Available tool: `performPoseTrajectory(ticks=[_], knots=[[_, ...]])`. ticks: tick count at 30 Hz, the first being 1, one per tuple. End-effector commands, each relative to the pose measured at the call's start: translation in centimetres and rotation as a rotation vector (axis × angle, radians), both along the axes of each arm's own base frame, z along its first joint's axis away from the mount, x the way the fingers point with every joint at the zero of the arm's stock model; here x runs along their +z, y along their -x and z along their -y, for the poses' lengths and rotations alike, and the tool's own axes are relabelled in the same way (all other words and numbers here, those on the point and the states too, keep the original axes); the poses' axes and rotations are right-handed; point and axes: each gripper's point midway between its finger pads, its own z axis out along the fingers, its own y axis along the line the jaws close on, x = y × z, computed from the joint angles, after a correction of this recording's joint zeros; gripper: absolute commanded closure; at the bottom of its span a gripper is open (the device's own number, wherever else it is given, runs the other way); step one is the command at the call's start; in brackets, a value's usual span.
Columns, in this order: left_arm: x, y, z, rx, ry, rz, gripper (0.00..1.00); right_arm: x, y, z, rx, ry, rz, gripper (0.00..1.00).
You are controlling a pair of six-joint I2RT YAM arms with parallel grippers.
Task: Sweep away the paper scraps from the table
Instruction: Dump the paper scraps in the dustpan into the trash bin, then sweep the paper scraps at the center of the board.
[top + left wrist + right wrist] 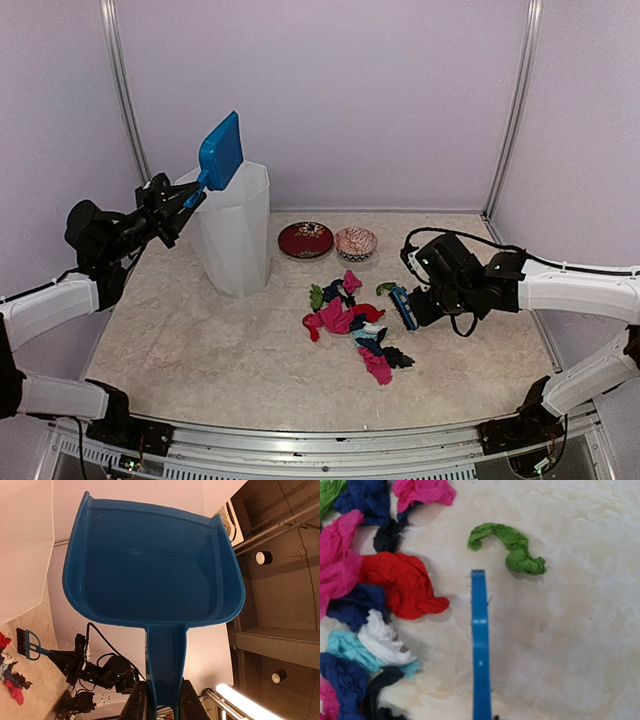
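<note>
Paper scraps [340, 318] piled, brush [404, 307] nr — apparently apart

Pale lilac walls [350, 90], metal corner posts [514, 100], bright strip light [245, 698]

Blue dustpan [221, 150] & brush [403, 307], pink/red/navy/green paper scraps [345, 318], beige marbled table [200, 345], white bin [237, 235].

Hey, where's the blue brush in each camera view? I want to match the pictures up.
Top external: the brush is right of centre, just right of the paper scraps.
Left wrist: the brush is small at the far left edge, lower left of the dustpan.
Right wrist: the brush is the blue bar rising from bottom centre.
Shared landmark: the paper scraps, next to it in every view.
</note>
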Motion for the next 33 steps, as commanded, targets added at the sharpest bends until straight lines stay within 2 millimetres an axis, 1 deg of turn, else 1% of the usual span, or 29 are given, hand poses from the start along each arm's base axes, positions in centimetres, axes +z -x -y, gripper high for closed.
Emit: performPoseTrajectory(ticks=[1, 3, 4, 9, 11, 15, 19, 23, 27, 33], knots=[[1.2, 0.1, -0.3, 0.017, 0.002, 0.056, 1.0, 0.9, -0.4, 0.3, -0.016, -0.021, 0.027, 1.0], [1.2, -0.3, -0.1, 0.02, -0.042, 0.068, 1.0, 1.3, -0.5, 0.4, -0.017, -0.021, 0.038, 1.0], [1.5, -0.3, 0.2, 0.017, -0.073, 0.097, 1.0, 1.7, -0.6, 0.3, -0.016, -0.024, 0.047, 1.0], [1.3, -0.9, 0.5, 0.035, -0.178, 0.123, 1.0, 3.5, -1.1, 0.2, -0.015, -0.028, 0.081, 1.0], [1.2, -1.2, 0.6, 0.044, -0.23, 0.138, 1.0, 4.1, -1.3, 0.6, -0.024, -0.014, 0.107, 1.0], [2.0, -1.0, 0.7, 0.047, -0.302, 0.198, 1.0, 5.3, -2.0, 1.6, -0.05, 0.026, 0.159, 1.0], [2.8, -1.0, 0.6, 0.084, -0.405, 0.267, 1.0, 6.3, -3.3, 2.4, -0.064, 0.057, 0.208, 1.0], [3.0, -1.0, 0.1, 0.12, -0.522, 0.289, 1.0, 5.7, -4.6, 3.8, -0.094, 0.133, 0.221, 1.0], [2.6, -1.0, -0.2, 0.139, -0.627, 0.312, 1.0, 4.5, -5.8, 4.6, -0.106, 0.191, 0.23, 1.0], [1.4, -1.2, -0.9, 0.19, -0.821, 0.316, 1.0, 2.5, -7.9, 5.2, -0.108, 0.236, 0.223, 1.0]])
